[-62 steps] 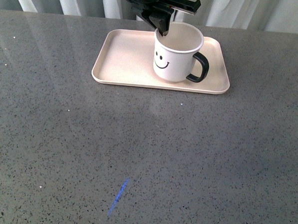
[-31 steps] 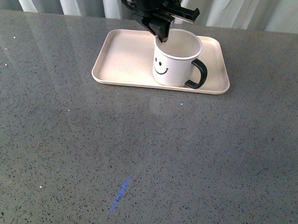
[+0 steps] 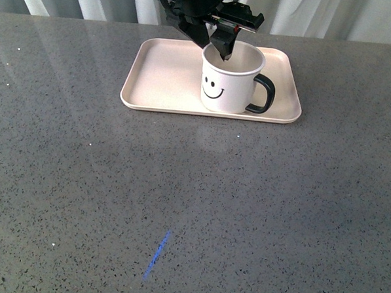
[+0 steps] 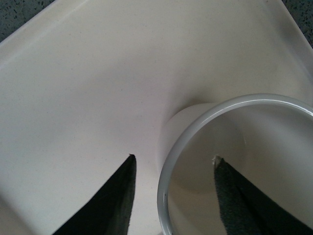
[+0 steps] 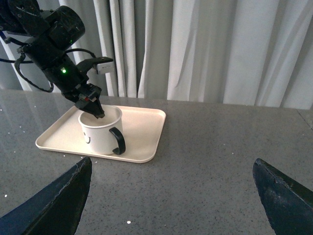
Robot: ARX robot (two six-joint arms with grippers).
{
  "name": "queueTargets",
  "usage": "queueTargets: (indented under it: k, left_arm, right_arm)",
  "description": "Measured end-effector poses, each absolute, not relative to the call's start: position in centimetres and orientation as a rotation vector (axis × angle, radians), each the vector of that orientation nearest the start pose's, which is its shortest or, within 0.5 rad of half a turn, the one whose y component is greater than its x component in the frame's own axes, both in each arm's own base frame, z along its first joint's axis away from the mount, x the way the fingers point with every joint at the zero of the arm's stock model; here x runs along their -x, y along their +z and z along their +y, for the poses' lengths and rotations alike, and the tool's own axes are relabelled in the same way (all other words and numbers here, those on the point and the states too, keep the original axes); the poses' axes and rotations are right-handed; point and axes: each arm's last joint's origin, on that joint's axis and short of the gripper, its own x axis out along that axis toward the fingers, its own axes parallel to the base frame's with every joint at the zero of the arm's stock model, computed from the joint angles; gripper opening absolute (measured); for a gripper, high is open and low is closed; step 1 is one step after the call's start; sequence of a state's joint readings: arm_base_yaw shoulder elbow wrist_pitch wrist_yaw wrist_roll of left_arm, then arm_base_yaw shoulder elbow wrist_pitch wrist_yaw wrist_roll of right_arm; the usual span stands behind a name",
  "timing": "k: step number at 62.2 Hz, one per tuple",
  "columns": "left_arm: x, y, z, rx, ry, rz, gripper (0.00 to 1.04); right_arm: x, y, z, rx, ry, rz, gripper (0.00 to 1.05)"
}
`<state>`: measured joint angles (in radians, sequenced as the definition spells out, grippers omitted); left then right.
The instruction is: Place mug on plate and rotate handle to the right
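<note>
The mug (image 3: 228, 79) stands upright on the plate (image 3: 158, 105), directly under the left jaws, which reach down from the left arm (image 3: 196, 9) over the rim (image 4: 168, 161) of the mug. The left jaws are parted and straddle that rim. One finger (image 4: 110, 203) hangs outside the mug above the bare plate, and the other finger (image 4: 239, 200) dips inside the mug's mouth. In the left wrist view a strip of pale surface shows between each finger and the mug's wall, so the left jaws look released rather than pinching. Any contact lower down lies outside that picture and cannot be told.

The handle (image 3: 264, 94) sticks out from the side of the mug away from the left jaws and points to the right in the front view. The smiley face (image 3: 213, 88) sits on the wall below the jaws, facing the front camera. Most of the plate's bare floor spreads out on the outer finger's side of the jaws.

The right jaws are spread wide with nothing between them. Their two dark fingers (image 5: 54, 205) show only at the lower corners of the right wrist view, above the grey speckled counter (image 3: 193, 199). Mug and plate lie well ahead of the right jaws. Pale curtains (image 5: 205, 49) hang beyond the counter's far edge.
</note>
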<state>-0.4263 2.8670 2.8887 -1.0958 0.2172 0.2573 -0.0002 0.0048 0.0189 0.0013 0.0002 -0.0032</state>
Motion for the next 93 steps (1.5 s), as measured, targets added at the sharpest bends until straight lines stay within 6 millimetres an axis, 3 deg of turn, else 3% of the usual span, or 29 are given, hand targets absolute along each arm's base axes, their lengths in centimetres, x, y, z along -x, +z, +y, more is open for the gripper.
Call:
queueTargets:
  k: [2,4,10,11,18,23,32,36,40,45,49,53,59,65,76,86,93]
  left_arm:
    - [-51.1,15.6,-23.8,-0.336,-0.717,1.003,0.57]
    - [-51.1,15.6,-23.8,-0.336,-0.717,1.003,0.57]
    - [-51.2,15.9,-23.6,-0.334,-0.714,0.998,0.72]
    - [-51.2,16.1,-23.5,-0.332,-0.710,0.995,0.81]
    - [-51.4,18.2,-22.9,-0.319,-0.698,0.921,0.96]
    - [-50.8,21.1,-21.9,-0.299,-0.680,0.846,0.95]
    - [-47.4,28.4,-19.2,-0.221,-0.644,0.667,0.96]
    - [-45.5,30.1,-18.2,-0.179,-0.625,0.603,0.96]
    - [-44.1,30.6,-17.3,-0.141,-0.586,0.561,0.96]
    - [-42.5,30.5,-16.3,-0.127,-0.452,0.465,0.92]
    - [-41.0,30.1,-14.9,-0.098,-0.195,0.231,0.80]
    - [-39.1,29.2,-13.0,-0.053,-0.060,0.091,0.69]
    - [-35.6,27.4,-9.8,-0.004,-0.007,-0.028,0.51]
    - [-32.5,25.2,-7.5,0.000,0.004,-0.034,0.33]
    - [-27.6,21.8,-4.9,-0.002,-0.012,0.003,0.01]
    - [-23.4,20.0,-2.8,-0.003,-0.002,0.007,0.01]
    - [-21.5,19.2,-2.1,-0.003,-0.006,0.010,0.01]
  right_arm:
    - [-9.7,17.0,0.0,0.003,0.000,-0.015,0.96]
    - [-9.7,17.0,0.0,0.003,0.000,-0.015,0.96]
    - [-9.7,17.0,0.0,0.003,0.000,-0.015,0.96]
    - [-9.7,17.0,0.0,0.003,0.000,-0.015,0.96]
    - [-9.7,17.0,0.0,0.003,0.000,-0.015,0.96]
    - [-9.7,17.0,0.0,0.003,0.000,-0.015,0.96]
    - [-9.7,17.0,0.0,0.003,0.000,-0.015,0.96]
    - [-9.7,17.0,0.0,0.003,0.000,-0.015,0.96]
    - [-9.7,17.0,0.0,0.003,0.000,-0.015,0.96]
    - [-9.7,17.0,0.0,0.003,0.000,-0.015,0.96]
    - [-9.7,17.0,0.0,0.003,0.000,-0.015,0.96]
    - [-9.7,17.0,0.0,0.003,-0.001,-0.015,0.96]
    - [-9.7,17.0,0.0,0.003,0.000,-0.015,0.96]
    - [-9.7,17.0,0.0,0.003,0.000,-0.015,0.96]
    - [-9.7,17.0,0.0,0.003,0.000,-0.015,0.96]
    - [-9.7,17.0,0.0,0.003,0.000,-0.015,0.96]
    - [-9.7,17.0,0.0,0.003,0.000,-0.015,0.96]
